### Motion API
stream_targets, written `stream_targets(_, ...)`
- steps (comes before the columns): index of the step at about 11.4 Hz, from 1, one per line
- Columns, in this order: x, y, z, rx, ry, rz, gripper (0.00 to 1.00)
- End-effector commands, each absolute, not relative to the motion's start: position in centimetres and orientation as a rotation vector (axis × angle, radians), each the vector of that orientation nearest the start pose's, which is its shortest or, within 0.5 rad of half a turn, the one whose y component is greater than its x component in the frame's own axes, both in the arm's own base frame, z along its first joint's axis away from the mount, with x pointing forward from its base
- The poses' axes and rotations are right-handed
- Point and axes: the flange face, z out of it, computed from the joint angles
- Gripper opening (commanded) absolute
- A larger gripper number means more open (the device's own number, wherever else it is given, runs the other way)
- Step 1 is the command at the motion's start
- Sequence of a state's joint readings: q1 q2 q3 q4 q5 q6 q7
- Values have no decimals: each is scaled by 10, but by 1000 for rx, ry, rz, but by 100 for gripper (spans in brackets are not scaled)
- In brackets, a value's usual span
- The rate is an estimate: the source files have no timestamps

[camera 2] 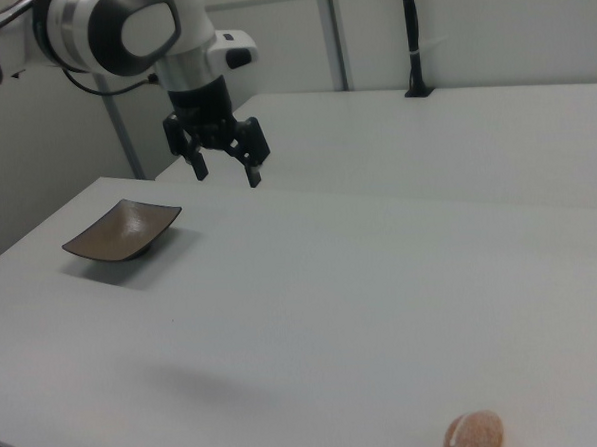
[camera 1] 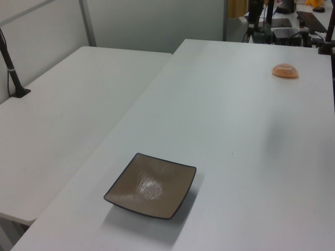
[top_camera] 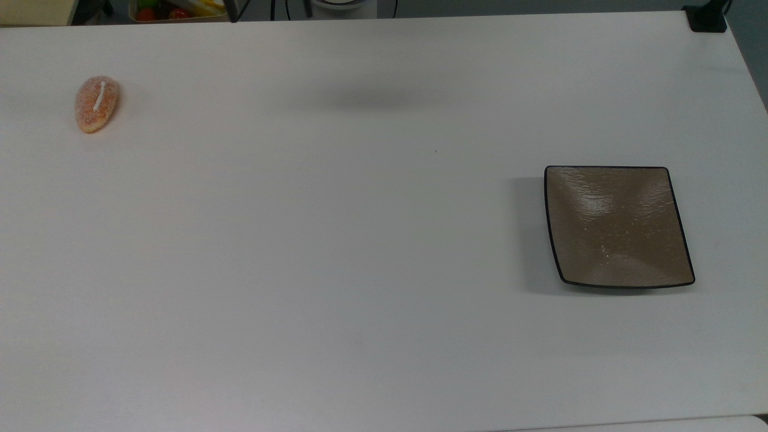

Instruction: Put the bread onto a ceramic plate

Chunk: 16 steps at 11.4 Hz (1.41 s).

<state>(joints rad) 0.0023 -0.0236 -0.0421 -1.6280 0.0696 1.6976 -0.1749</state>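
I see an orange-brown bread [top_camera: 96, 104] with white speckles and a white stripe. The plate [top_camera: 618, 226] is shiny brown with a thin black edge. The table [top_camera: 336, 252] is white. My tool [camera 2: 225, 165] is black, on a white arm [camera 2: 118, 28].
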Motion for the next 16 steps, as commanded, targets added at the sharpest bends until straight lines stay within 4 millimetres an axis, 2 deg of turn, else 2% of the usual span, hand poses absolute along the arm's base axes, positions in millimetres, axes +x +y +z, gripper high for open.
stream_targets(1,552,-47,616,-3083,-231,-143,100)
stream_targets(2,551,-55,609,-3082,-263,-121,100)
stream_targets(4,548,-84,603,-3073,-400,-109,100)
stream_targets(6,542,-115,598,-3068,-452,-102,100)
stream_targets(9,530,-184,589,-3083,-428,-101,100)
stream_targets(11,520,-237,579,-3115,-279,-130,100)
stream_targets(13,515,-280,559,-3137,-169,-133,100)
stream_targets(14,515,-298,537,-3144,-121,-115,100)
stream_targets(15,515,-310,524,-3156,-92,-110,100)
stream_targets(16,511,-317,502,-3168,-82,-60,100)
